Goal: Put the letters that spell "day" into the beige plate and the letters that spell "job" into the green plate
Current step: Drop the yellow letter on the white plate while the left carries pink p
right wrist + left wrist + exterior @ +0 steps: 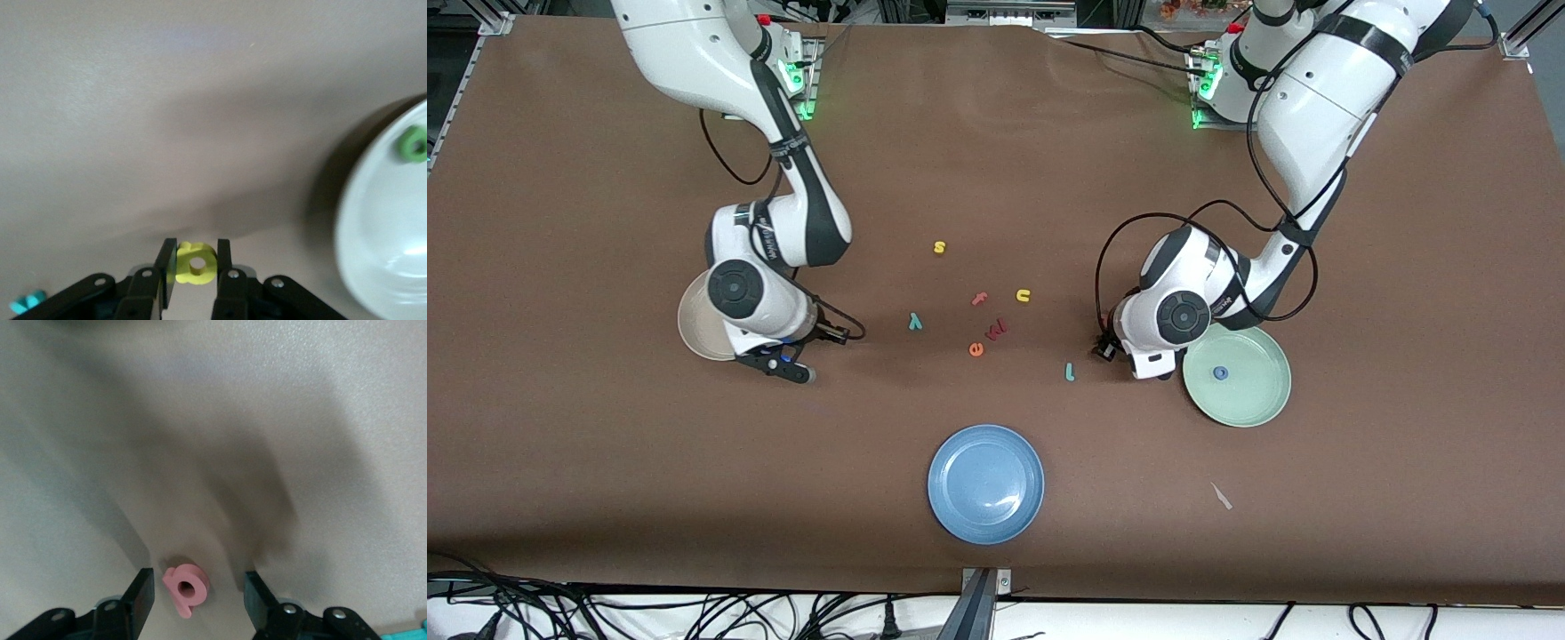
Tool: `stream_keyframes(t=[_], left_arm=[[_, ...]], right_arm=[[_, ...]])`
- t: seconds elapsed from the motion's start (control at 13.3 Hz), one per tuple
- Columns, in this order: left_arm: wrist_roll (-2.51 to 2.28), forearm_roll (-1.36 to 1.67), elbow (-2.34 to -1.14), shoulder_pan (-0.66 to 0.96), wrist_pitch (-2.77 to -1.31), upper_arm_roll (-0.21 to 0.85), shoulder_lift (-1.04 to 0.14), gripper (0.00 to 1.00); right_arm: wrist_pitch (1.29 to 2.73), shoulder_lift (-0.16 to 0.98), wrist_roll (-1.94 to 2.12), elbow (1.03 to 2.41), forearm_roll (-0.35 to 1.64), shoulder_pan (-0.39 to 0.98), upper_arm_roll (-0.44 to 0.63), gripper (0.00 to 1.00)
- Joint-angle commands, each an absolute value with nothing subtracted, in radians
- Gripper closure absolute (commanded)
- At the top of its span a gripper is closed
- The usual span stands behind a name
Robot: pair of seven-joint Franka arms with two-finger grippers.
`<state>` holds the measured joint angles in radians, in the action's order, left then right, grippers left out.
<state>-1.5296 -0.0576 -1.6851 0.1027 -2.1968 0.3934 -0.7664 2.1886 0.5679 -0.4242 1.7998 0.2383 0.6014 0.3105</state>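
Brown paper covers the wide table (pixel 996 133), with both white arms reaching down onto it from their bases.

Nearest the front camera lies a round blue plate (pixel 986 483). The round pale mint-green plate (pixel 1237 375) sits toward the left arm's end and carries a small blue ring "o" (pixel 1220 373). The round cream-beige plate (pixel 698 333) sits toward the right arm's end, mostly under the right arm's wrist; the right wrist view shows a dark green foam "d" (pixel 413 144) lying in it.

The left gripper (pixel 197 597) is low over the table just beside the green plate, its fingers (pixel 140 600) spread on either side of a pinkish-red foam "p" (pixel 187 585) without touching it. The right gripper (pixel 193 263) is beside the beige plate, its fingers pinching a yellow foam "a" (pixel 195 263).

Between the arms lie the loose letters: a teal "y" (pixel 914 321), a teal hook-shaped "j" (pixel 1069 371), a yellow "s" (pixel 939 247), a yellow "u" (pixel 1023 295), a pink "f" (pixel 979 299), a dark red "w" (pixel 996 329) and an orange "e" (pixel 975 349).
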Motion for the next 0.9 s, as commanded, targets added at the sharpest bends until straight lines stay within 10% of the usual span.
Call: stream_keyframes(t=[0.0,0.45,0.6,0.83], left_arm=[[-1.563,-0.061,-1.716,0.104,-2.200,0.393,-0.753,0.38],[-1.583,-0.061,-1.733,0.103,-2.192,0.397,-0.739,0.49],[-1.597,-0.060,-1.738,0.101,-2.192,0.399,-0.729,0.52],[-1.597,-0.061,-1.740,0.103,-2.192,0.399,-0.729,0.75]], right_arm=[[2.154,0.496,-0.231,1.868,0.247,0.604,0.374,0.91],[2.227,0.489,0.127,1.983,0.252,0.603,0.475,0.83],[2.224,0.489,0.135,1.980,0.258,0.603,0.482,0.03],[2.203,0.489,0.065,1.954,0.278,0.609,0.473,0.00]])
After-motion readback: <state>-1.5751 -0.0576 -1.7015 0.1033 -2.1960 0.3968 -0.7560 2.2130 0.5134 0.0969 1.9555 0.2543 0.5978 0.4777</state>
